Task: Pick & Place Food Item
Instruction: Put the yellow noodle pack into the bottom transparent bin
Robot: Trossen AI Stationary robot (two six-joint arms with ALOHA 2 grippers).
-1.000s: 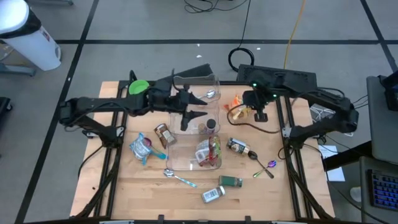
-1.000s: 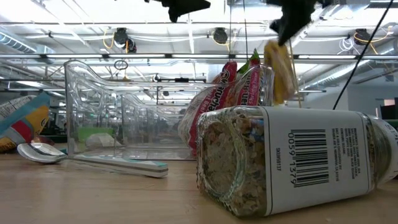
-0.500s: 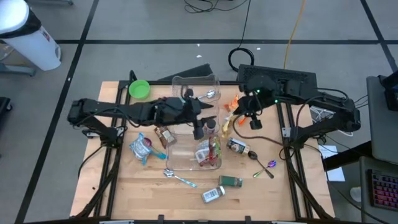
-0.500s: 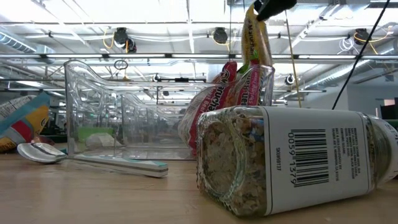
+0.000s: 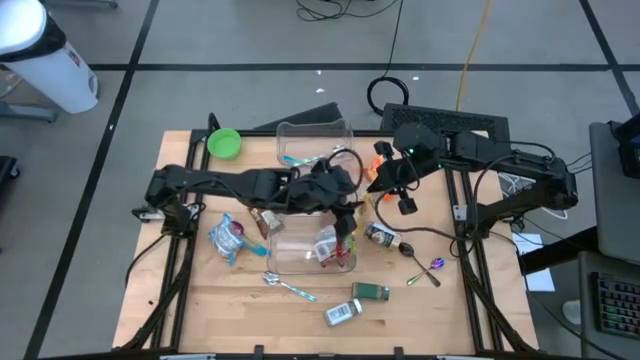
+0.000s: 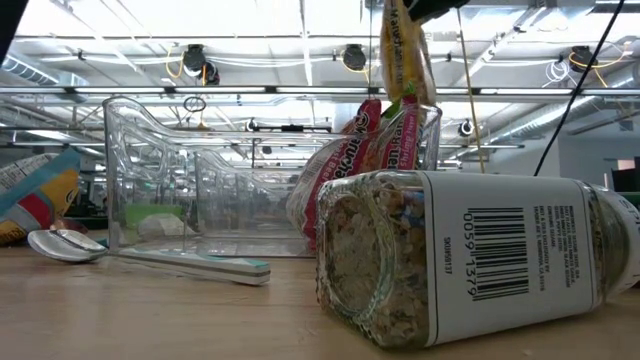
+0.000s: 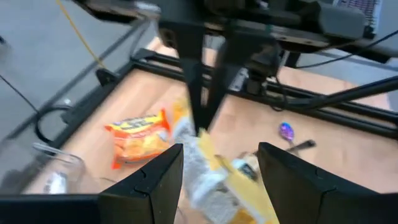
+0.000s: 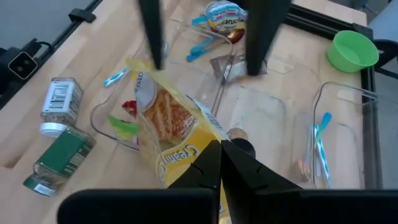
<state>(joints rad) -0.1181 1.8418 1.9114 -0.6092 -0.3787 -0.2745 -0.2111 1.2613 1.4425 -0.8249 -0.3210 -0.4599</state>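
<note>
Nearest, the right end effector is clenched on a yellow snack bag, hanging it over the clear bin mid-tabletop. Beyond, the left end effector hovers released beside that bag, with an orange chip packet lying farther off.

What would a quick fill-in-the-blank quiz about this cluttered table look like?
1. The right gripper is ___ on a yellow plastic food packet.
2. The left gripper, close to that packet, has its fingers ___.
3. The round green plastic bowl sits at the back of the table, on the ___ arm's side.

Missing words: shut; open; left
</note>
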